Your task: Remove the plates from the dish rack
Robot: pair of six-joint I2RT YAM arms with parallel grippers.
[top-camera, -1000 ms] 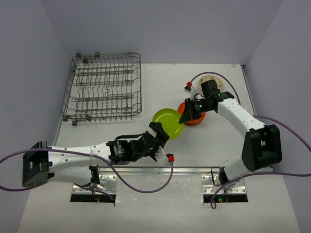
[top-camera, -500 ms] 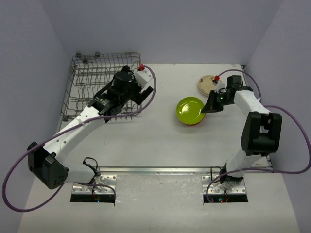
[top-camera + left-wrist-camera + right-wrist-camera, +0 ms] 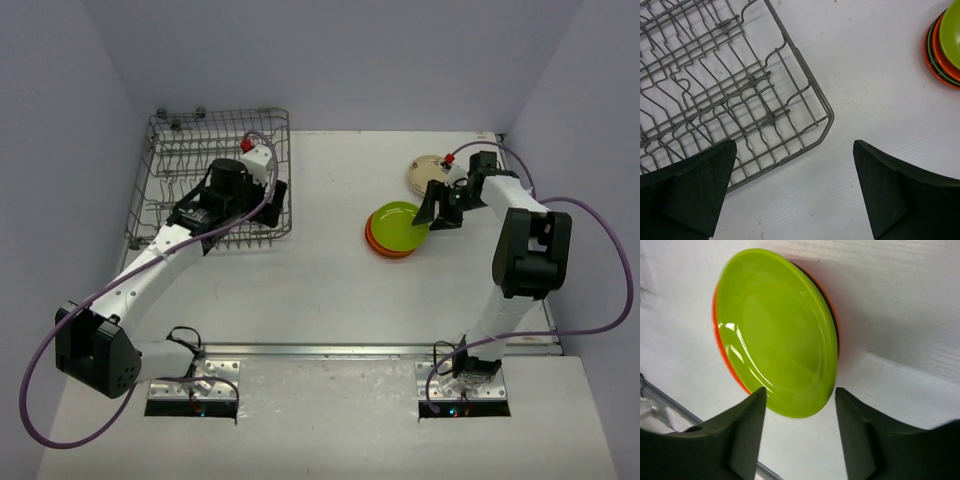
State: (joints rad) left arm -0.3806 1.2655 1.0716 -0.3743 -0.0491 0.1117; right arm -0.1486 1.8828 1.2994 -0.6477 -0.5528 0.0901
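The dish rack [image 3: 215, 180] stands at the far left, and no plate shows among its tines [image 3: 715, 75]. My left gripper [image 3: 275, 192] hangs open over the rack's near right corner, with nothing between its fingers [image 3: 795, 192]. Right of centre a lime green plate [image 3: 398, 224] tops a stack with an orange plate [image 3: 380, 243] at the bottom. A black rim [image 3: 834, 320] shows between the lime green plate [image 3: 775, 330] and the orange plate [image 3: 716, 325]. My right gripper [image 3: 437, 210] is open at the stack's right side, its jaws either side of the green plate's edge [image 3: 800, 407] without gripping it.
A cream plate [image 3: 425, 172] lies flat behind the stack, close to the right arm's wrist. The stack also shows at the upper right of the left wrist view [image 3: 945, 45]. Walls close the table at the back and on both sides.
My right gripper carried the lime green plate onto the orange stack, then opened and let it go. My left arm swung from beside the lime green plate to the rack's corner.
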